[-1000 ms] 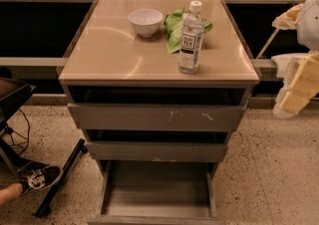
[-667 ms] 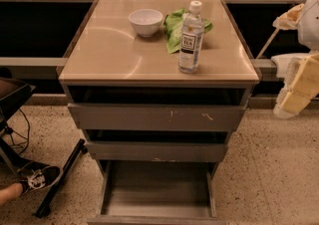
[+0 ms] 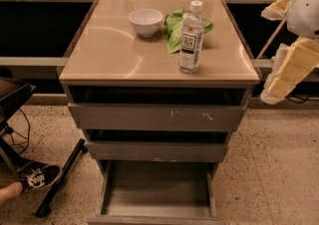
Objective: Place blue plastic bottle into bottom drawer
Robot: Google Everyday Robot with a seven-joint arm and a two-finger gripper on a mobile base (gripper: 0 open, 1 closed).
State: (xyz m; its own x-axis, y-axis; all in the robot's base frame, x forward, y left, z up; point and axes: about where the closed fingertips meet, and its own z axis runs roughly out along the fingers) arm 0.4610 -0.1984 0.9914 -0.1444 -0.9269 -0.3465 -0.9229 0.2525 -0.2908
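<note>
Blue plastic bottle [image 3: 191, 37] seen upright on cabinet top [image 3: 114, 52], near front right corner, long axis vertical. Gripper [image 3: 288, 72] positioned to bottle's right, well apart, nothing grasped; fully open. Bottom drawer [image 3: 159, 189] seen open, directly below.

Warm, dim light from above; curved glare streaks on the bench [image 3: 124, 55]; end effector [image 3: 275, 87], at right edge, brightly lit; drawer recesses [image 3: 157, 95] shadowed.
</note>
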